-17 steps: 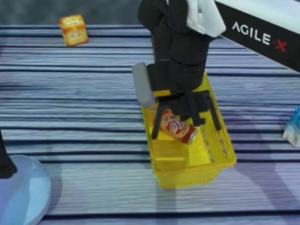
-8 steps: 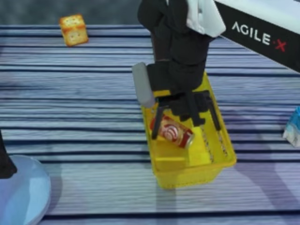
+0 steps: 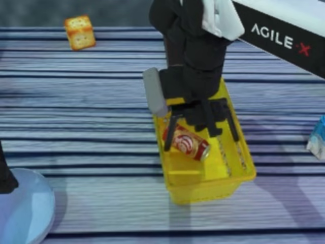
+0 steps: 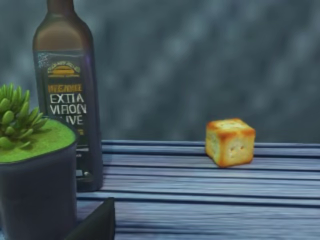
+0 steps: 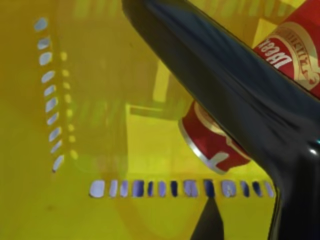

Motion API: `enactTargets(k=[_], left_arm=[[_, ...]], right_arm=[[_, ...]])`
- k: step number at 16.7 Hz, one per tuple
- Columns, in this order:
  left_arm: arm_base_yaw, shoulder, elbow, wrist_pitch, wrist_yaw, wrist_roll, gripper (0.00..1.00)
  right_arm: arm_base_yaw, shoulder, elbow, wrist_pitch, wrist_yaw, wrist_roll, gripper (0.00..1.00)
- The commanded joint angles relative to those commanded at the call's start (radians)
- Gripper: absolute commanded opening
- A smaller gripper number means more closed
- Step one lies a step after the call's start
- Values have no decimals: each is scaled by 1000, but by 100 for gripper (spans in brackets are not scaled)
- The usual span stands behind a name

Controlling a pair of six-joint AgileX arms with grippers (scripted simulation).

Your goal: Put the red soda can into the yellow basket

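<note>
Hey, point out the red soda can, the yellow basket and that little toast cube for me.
red soda can (image 3: pixel 186 143): top view, on its logo side.
yellow basket (image 3: pixel 213 187): top view, on its near wall.
toast cube (image 4: pixel 229 141): left wrist view, on its front face.

Light is even and soft, falling from above. In the top view the basket (image 3: pixel 238 173) throws a faint shadow on the table (image 3: pixel 91 112) toward the near edge. The left wrist view's back wall is dim and blurred. The right wrist view shows a glossy highlight on a dark finger (image 5: pixel 240 95).
</note>
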Motion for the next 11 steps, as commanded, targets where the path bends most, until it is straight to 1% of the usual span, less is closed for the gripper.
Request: enactTargets(k=[4, 9, 11], left_arm=[[0, 0, 0, 0, 0, 0, 100], [0, 0, 0, 0, 0, 0, 100], [0, 0, 0, 0, 0, 0, 100]], right_arm=[[-3, -1, 18, -18, 0, -5, 0], [-25, -24, 133, -162, 0, -33, 0], [-29, -30, 150, -179, 0, -37, 0]])
